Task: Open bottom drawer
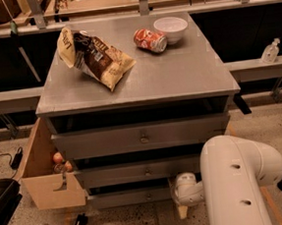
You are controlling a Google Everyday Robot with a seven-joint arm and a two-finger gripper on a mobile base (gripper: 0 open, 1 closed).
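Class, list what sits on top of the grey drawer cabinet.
A chip bag, a tipped red can and a white bowl. Anything beneath the bag is hidden. The hand is low, beside the bottom drawer.

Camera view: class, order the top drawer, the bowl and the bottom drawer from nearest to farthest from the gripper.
The gripper sits low, at the front right of the cabinet.
1. Bottom drawer, right beside it, lowest.
2. Top drawer, higher up the front.
3. Bowl, on top, at the back.

Rounded white arm (pixel 241 184) (two holes), tool (pixel 185 191) bottom centre.
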